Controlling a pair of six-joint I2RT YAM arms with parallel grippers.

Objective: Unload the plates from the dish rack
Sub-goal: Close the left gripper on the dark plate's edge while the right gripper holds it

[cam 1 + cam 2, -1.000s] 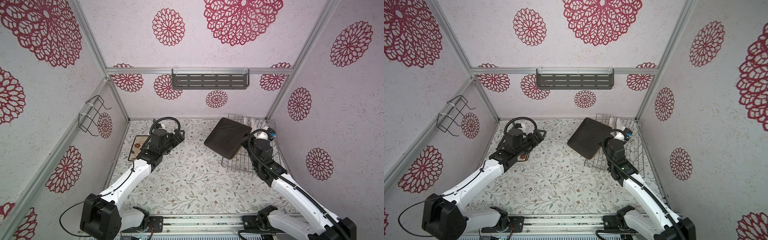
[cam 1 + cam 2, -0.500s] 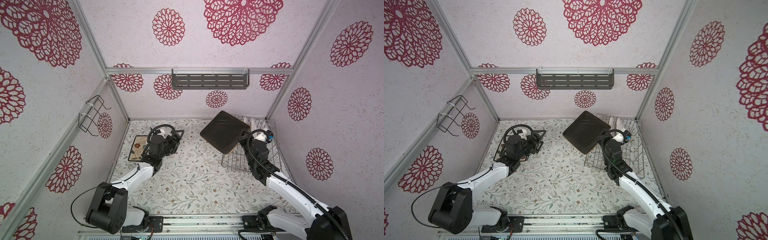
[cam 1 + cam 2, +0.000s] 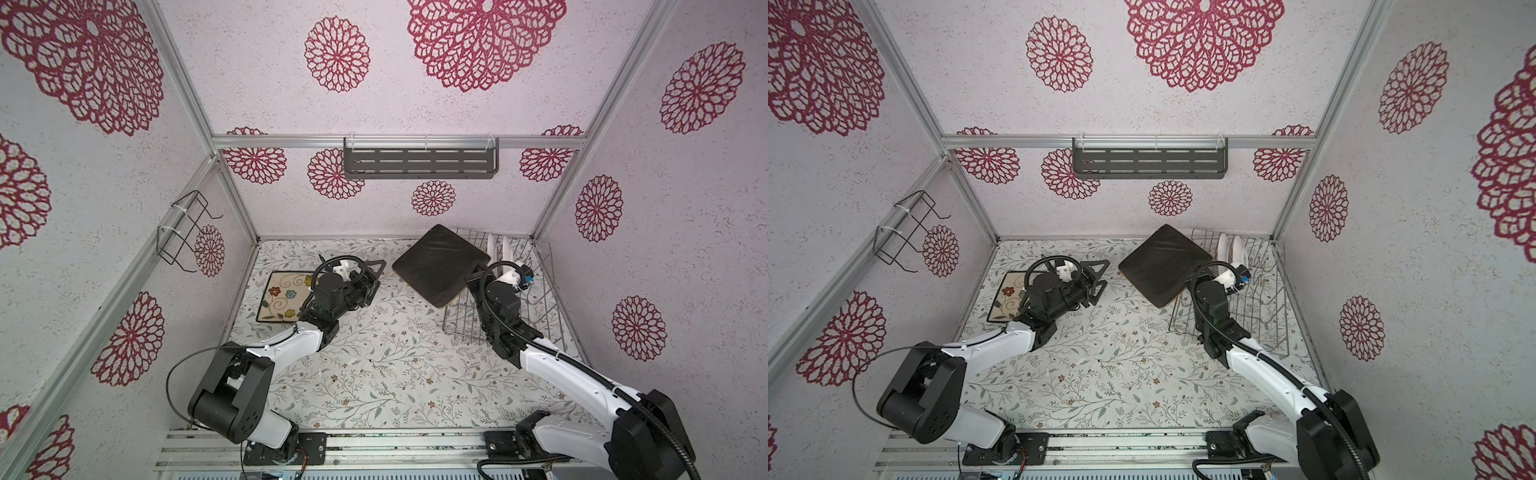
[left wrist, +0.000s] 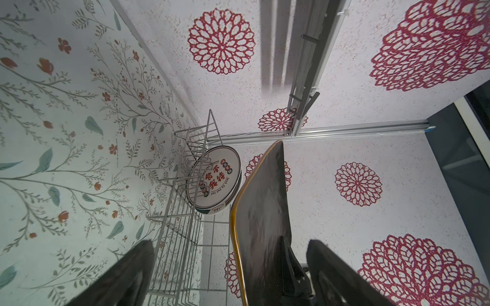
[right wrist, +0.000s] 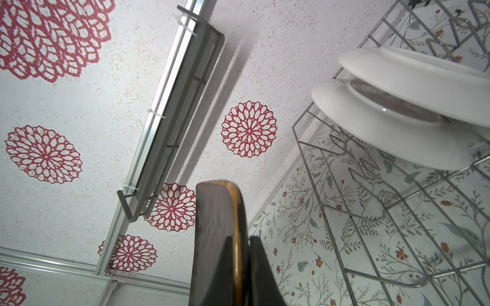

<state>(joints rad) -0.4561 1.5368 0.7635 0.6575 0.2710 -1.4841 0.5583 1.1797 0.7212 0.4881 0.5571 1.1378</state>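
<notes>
While tight in the right claw (image 5: 242, 245), a square matte-black plate (image 3: 440, 266), amber-edged.

Both top views look steeply down on the whole surface (image 3: 374, 374); both wrist views sit close, sharing the dish rack (image 4: 172, 238).

Walls (image 3: 257, 95) with red rosettes (image 3: 337, 54), grey slotted shelf (image 3: 419, 164), black wire bracket (image 3: 185, 232), floral tabletop (image 3: 395, 374)
</notes>
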